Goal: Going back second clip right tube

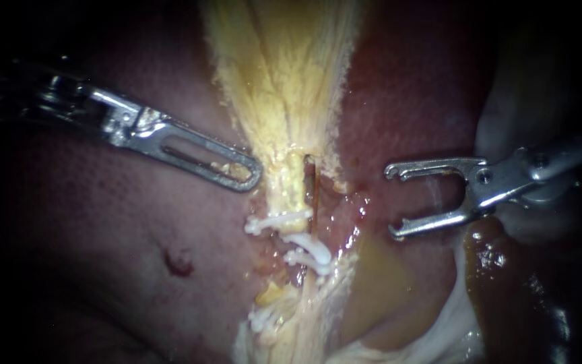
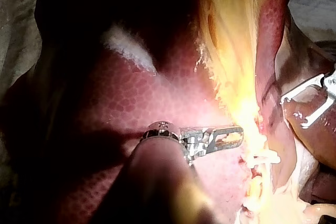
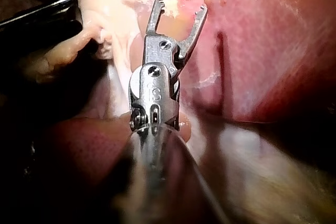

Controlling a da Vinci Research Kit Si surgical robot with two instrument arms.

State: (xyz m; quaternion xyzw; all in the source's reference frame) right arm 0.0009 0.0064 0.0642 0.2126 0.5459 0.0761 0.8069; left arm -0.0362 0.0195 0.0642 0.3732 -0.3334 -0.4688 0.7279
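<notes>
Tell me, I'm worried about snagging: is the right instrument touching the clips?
Apart. The endoscope view shows bare tissue between the right instrument, jaws open, and the white clips.

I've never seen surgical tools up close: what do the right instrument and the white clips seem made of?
The right instrument looks like bare polished metal: silver-grey, with bright glints along its open jaws. The clips are white and dull, without metallic shine, so probably plastic, though the look cannot settle it.
</notes>
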